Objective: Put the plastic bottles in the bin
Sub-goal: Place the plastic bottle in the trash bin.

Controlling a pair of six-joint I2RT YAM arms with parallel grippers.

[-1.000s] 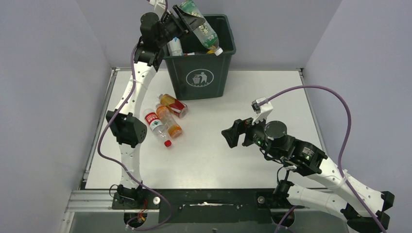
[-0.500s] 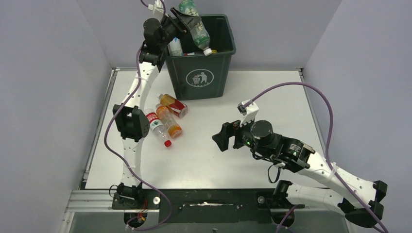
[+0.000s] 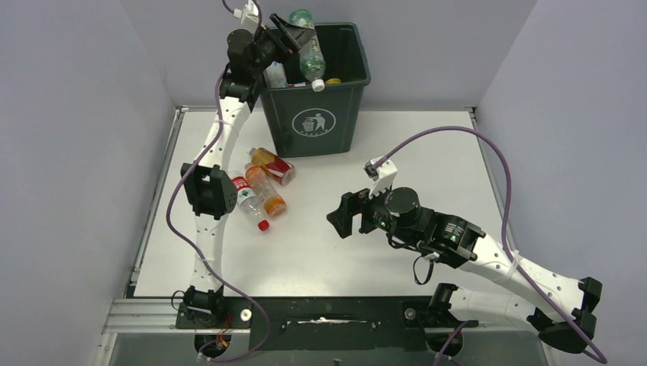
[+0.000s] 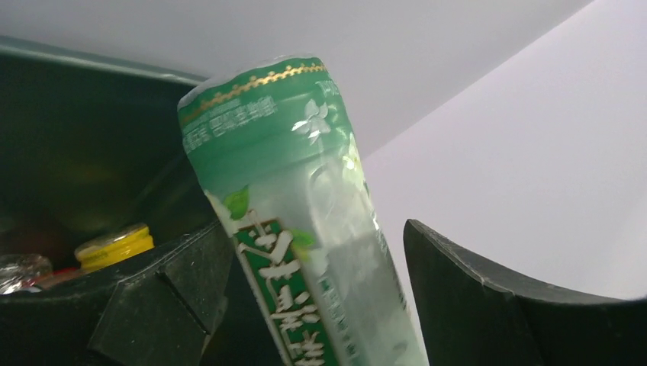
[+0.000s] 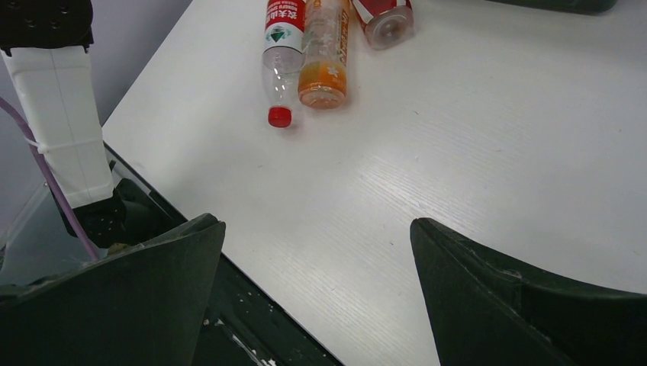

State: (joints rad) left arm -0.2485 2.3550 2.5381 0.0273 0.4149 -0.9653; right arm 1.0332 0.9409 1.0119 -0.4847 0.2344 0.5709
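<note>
Top external: left hand (image 3: 294, 29) high over the far-left rim of the bin (image 3: 313, 114), at the far side of the bench (image 3: 427, 152). Between its fingers, a green bottle (image 3: 309, 49), tilted, white cap down and over the bin's front rim. Left wrist: green bottle (image 4: 305, 229) against one finger (image 4: 175, 290), clear of the other finger (image 4: 488, 305) by a visible gap; hand parted, not clamping. Beyond, low inside the bin, a yellow cap (image 4: 114, 245).

Right hand (image 3: 339, 217) near mid-bench, spread wide, holding nothing, aimed left. Left of it, near the bin's front, three bottles lying down: red-label bottle (image 3: 246, 197) with a red cap, touching an orange bottle (image 3: 265, 189); third bottle (image 3: 273, 164) just beyond, nearest the bin. Right wrist: same three at the far edge of the view, well apart from the fingers.
</note>
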